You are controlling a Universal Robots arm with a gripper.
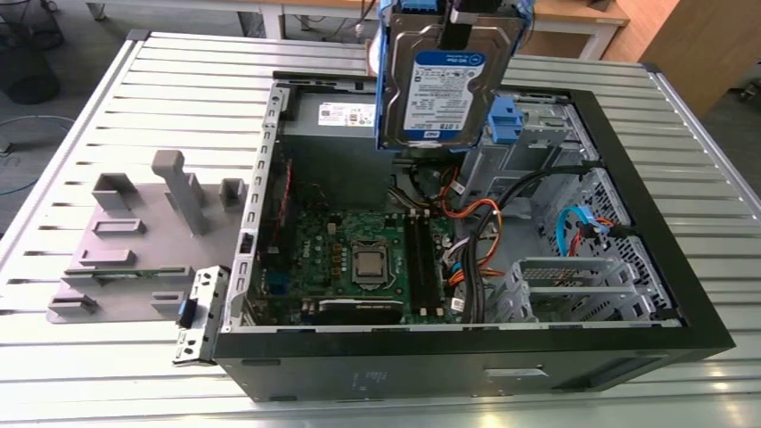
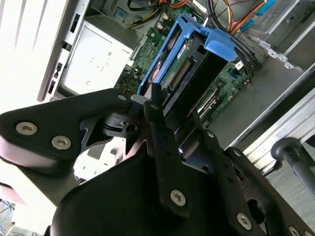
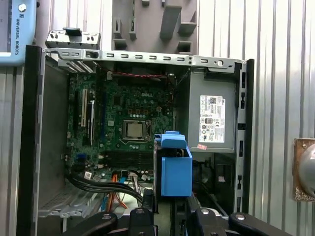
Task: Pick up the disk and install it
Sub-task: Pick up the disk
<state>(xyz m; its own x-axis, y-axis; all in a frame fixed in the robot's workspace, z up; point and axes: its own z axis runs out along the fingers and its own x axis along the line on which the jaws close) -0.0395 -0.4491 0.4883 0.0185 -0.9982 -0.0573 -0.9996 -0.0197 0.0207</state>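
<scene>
gripper (image 2: 174,110) fingers (image 2: 160,128) pinching the disk (image 1: 443,89) across its blue carrier frame, drive held on edge with the label toward the exterior view. disk hangs raised over the open computer case (image 1: 476,379), above motherboard (image 1: 356,259) and cables. grey power supply (image 1: 345,116) in the case's far corner; slatted worktop (image 1: 119,383) beneath.

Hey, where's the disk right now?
In the exterior view the disk is top centre, held upright by the gripper above the open case, with the power supply just to its left.
</scene>
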